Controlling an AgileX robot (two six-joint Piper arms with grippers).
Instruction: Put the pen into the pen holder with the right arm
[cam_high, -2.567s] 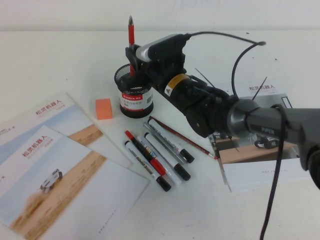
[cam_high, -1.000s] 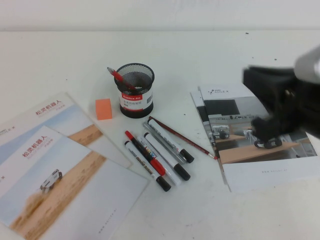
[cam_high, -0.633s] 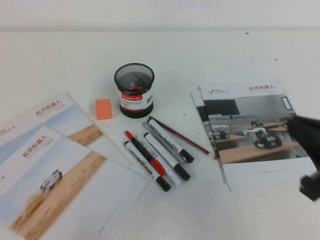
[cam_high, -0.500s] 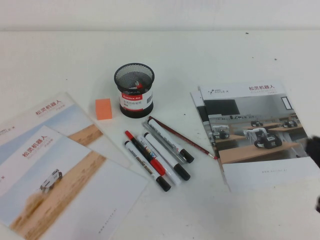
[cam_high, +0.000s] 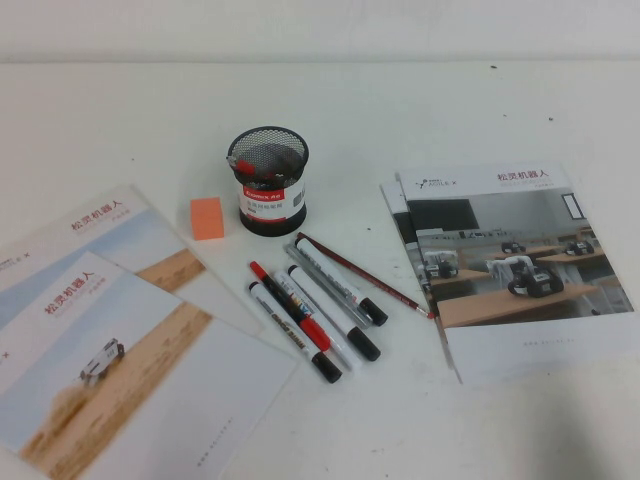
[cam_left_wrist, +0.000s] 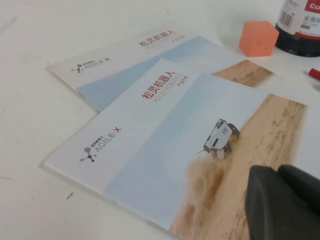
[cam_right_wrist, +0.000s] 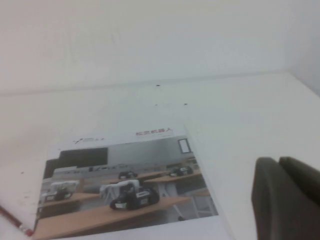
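Since the pen (cam_high: 250, 163) lies inside the holder (cam_high: 268, 180), far from our fingers, we just park. The right gripper (cam_right_wrist: 285, 200) and left gripper (cam_left_wrist: 282, 202) both look pressed together, holding nothing, beside booklets.

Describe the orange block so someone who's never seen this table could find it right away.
Find the black mesh pen holder mid-table. On its left, apart from it, sits the orange block, by the brochures: the only orange thing.
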